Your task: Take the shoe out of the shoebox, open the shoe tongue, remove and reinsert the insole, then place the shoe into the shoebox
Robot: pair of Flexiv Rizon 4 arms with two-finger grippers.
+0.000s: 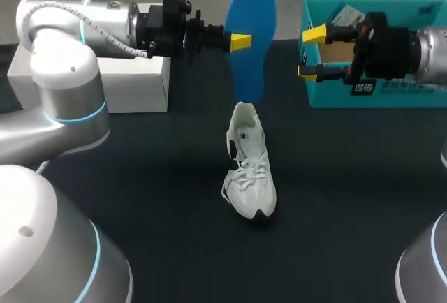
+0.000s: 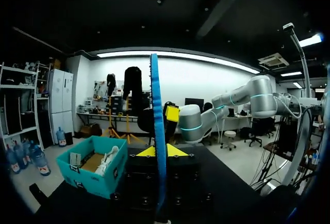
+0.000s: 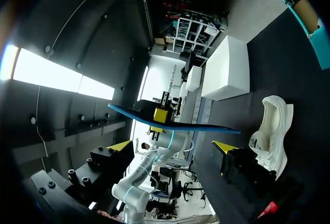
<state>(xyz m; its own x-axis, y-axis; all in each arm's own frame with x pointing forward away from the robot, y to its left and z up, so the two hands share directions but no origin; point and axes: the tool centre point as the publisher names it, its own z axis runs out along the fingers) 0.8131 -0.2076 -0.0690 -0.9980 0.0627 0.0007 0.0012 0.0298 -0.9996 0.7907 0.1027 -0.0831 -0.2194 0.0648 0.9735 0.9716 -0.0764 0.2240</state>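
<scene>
— Gripping anything?
— Left gripper (image 1: 244,41) closed on the blue insole (image 1: 251,31), held upright above the table (image 1: 140,198). Right gripper (image 1: 311,54) spread wide, holding nothing, by the end of the shoebox (image 1: 335,97).
— Shoe (image 1: 250,177)?
— Mid-table on its sole, well apart from both shoebox and white box (image 1: 136,83).

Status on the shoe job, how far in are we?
Done: the shoe is out of the shoebox and stands on the table, and the insole is out of it. In hand: the left gripper holds the blue insole upright above the shoe; the right gripper is open and empty beside the shoebox. Left: reinsert the insole, then put the shoe into the shoebox.
</scene>
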